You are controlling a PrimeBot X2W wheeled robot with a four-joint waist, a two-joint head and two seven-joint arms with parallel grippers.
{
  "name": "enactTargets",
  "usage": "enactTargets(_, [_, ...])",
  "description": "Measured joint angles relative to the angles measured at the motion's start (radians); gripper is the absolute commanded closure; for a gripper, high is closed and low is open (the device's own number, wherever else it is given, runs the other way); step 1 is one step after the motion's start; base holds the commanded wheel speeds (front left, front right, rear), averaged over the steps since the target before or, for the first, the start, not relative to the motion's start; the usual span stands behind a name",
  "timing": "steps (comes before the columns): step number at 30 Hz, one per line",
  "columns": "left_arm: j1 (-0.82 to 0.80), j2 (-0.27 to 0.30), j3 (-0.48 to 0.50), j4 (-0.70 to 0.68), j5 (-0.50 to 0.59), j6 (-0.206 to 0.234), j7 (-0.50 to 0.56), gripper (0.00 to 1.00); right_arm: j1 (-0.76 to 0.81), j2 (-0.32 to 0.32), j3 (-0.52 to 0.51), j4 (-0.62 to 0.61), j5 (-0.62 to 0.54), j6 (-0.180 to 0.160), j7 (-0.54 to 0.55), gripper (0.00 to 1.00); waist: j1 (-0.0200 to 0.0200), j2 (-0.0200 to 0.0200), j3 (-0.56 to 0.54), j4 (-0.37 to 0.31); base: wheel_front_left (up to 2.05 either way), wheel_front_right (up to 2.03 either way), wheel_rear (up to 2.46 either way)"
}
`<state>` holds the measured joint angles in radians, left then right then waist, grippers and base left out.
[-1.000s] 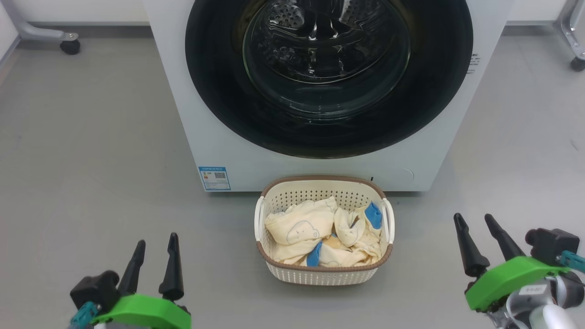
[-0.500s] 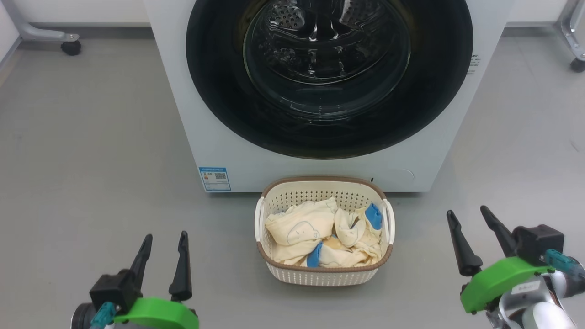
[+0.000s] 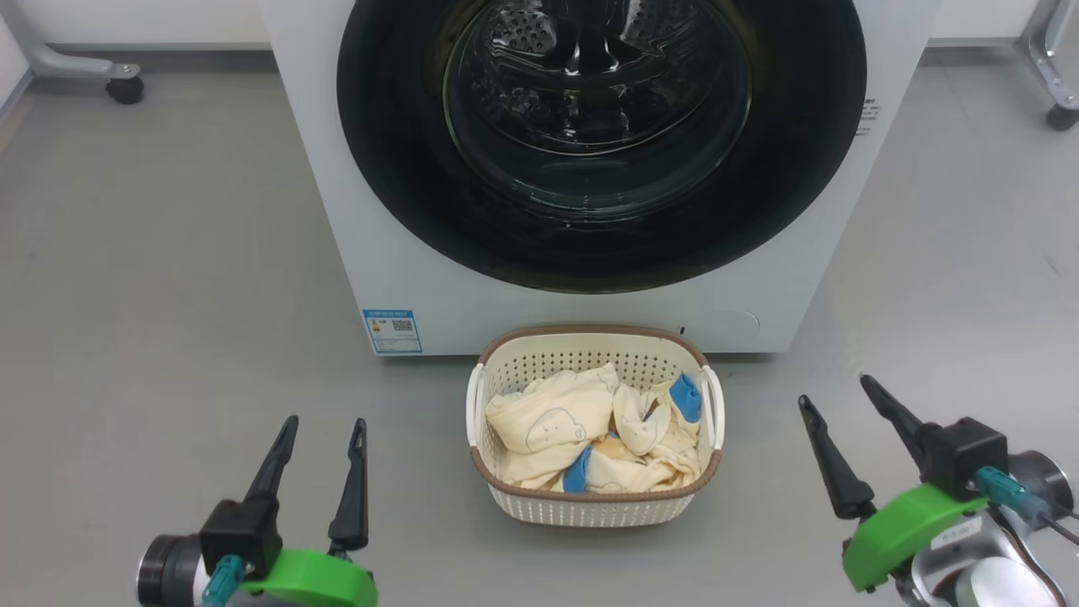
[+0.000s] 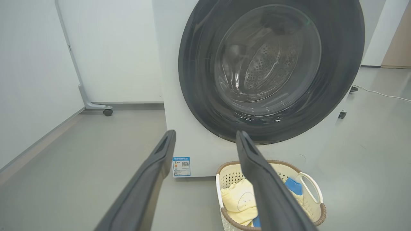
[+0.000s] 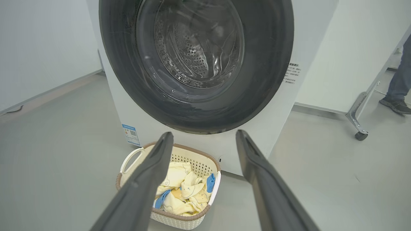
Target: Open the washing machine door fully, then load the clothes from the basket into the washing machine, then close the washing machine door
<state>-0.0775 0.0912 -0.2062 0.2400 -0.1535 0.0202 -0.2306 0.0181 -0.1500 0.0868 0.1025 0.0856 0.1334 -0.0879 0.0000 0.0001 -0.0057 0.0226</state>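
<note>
The white washing machine (image 3: 405,278) stands ahead with its round black-ringed door (image 3: 600,143) flat against the front, the steel drum visible through the glass. On the floor just before it sits the cream basket (image 3: 590,506), holding pale-yellow clothes (image 3: 548,417) with blue cuffs. My left gripper (image 3: 325,424) hovers low at the left of the basket, open and empty. My right gripper (image 3: 834,389) is at the right of the basket, open and empty too. In the wrist views the door (image 4: 273,67) (image 5: 196,61) and basket (image 4: 316,211) (image 5: 179,219) lie ahead of the fingers.
Grey floor (image 3: 169,253) spreads on both sides of the machine. Wheeled metal frame legs stand at the back left (image 3: 125,84) and back right (image 3: 1058,114). A person's leg and shoe (image 5: 396,104) show at the far right of the right wrist view.
Both grippers have risen and turned slightly inward toward the basket; the left has moved right, the right has moved left. The basket, clothes and door are unchanged.
</note>
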Motion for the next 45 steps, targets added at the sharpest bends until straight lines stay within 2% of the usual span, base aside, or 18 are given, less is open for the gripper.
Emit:
enactTargets(18, [0.000,0.008,-0.014,-0.008,0.001,0.016,-0.002,0.00,0.019,0.027,-0.028,-0.007,-0.007,0.000,-0.009,0.00,0.0000,0.0000,0.001,-0.005,0.00,0.00,0.00])
enactTargets(45, [0.000,0.028,-0.043,-0.011,-0.010,0.024,0.002,0.00,0.019,0.027,-0.032,-0.010,-0.006,0.000,-0.009,0.00,0.0000,-0.0001,0.008,-0.011,0.10,0.10,-0.20])
